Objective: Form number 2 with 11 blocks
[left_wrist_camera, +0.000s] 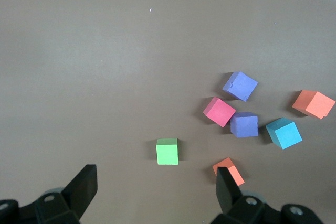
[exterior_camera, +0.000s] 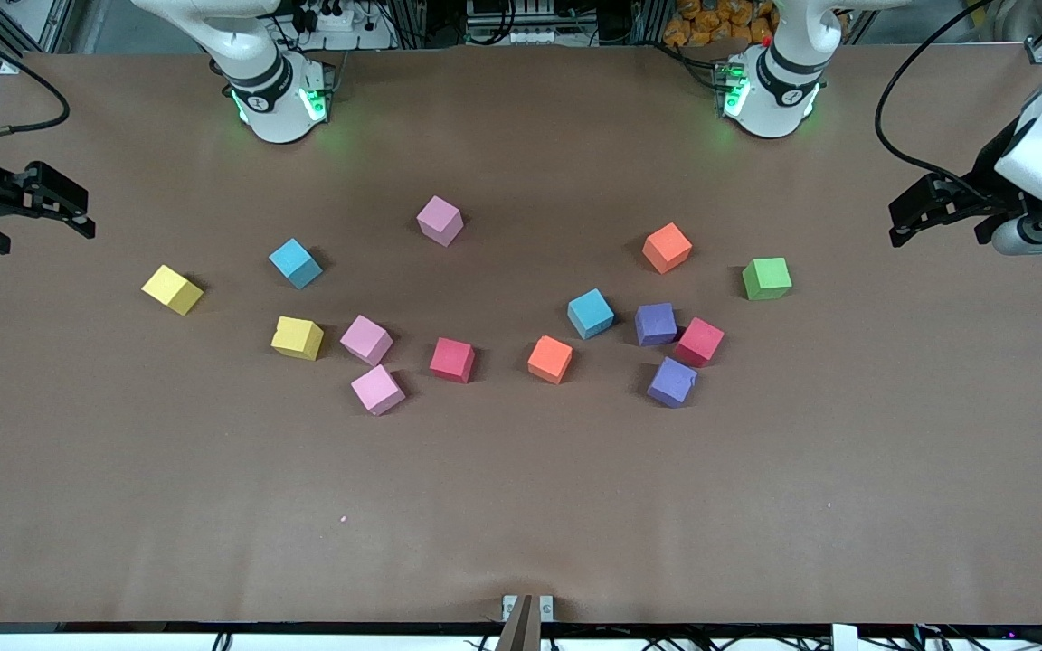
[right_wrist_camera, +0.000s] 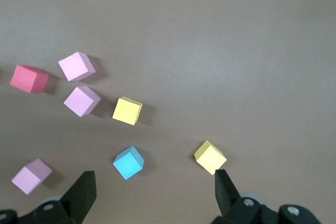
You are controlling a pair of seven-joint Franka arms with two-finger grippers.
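The blocks lie scattered and apart on the brown table; no number 2 is in view. Toward the right arm's end are a yellow block (exterior_camera: pixel 172 289), a blue block (exterior_camera: pixel 295 263), another yellow block (exterior_camera: pixel 297 337) and three pink blocks (exterior_camera: pixel 366 340). In the middle lie a red block (exterior_camera: pixel 452 360) and an orange block (exterior_camera: pixel 550 359). Toward the left arm's end sit a blue block (exterior_camera: pixel 591 313), two purple blocks (exterior_camera: pixel 656 324), a red block (exterior_camera: pixel 699 342) and an orange block (exterior_camera: pixel 667 248). My left gripper (exterior_camera: pixel 905 221) (left_wrist_camera: pixel 155 184) and right gripper (exterior_camera: pixel 82 212) (right_wrist_camera: pixel 153 187) hover open and empty over the table's ends.
A green cube (exterior_camera: pixel 766 278) (left_wrist_camera: pixel 167 151) sits alone beside the orange block, toward the left arm's end. Both arm bases (exterior_camera: pixel 277 99) stand along the table edge farthest from the front camera. Bare brown table (exterior_camera: pixel 521 506) stretches nearer the front camera than the cubes.
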